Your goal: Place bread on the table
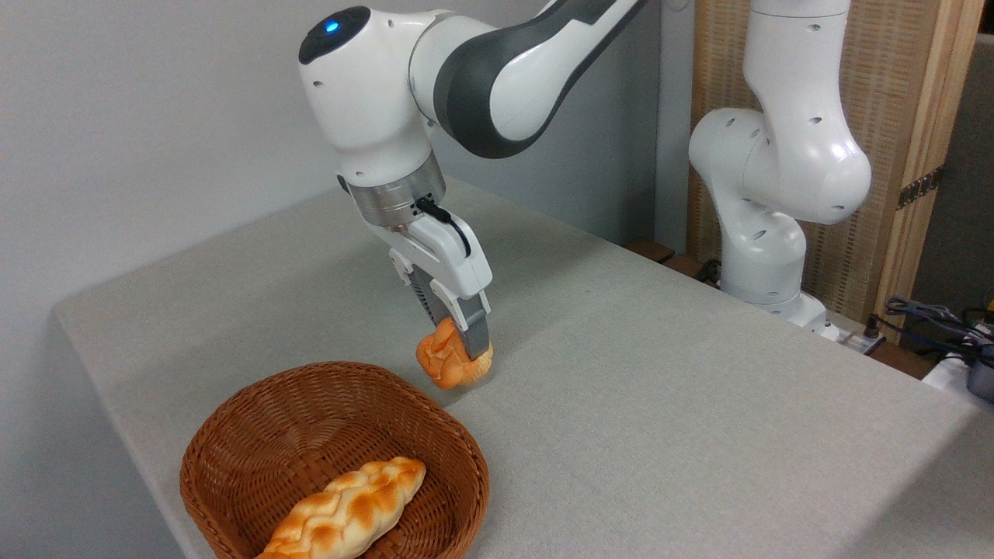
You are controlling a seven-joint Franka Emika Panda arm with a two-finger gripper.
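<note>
The bread (pixel 444 363), a small knotted golden-orange bun, hangs between the fingers of my gripper (pixel 463 341), which is about half open. The bun is tilted and sits just past the far right rim of the wicker basket, low over the grey-beige table (pixel 660 404). A faint shadow lies under it; I cannot tell whether it touches the cloth. The near finger (pixel 475 330) covers part of the bun.
A round brown wicker basket (pixel 233 435) stands at the front left of the table and holds a long braided loaf (pixel 349 508). The arm's white base (pixel 765 233) rises at the back right. Cables (pixel 932 318) lie at the far right edge.
</note>
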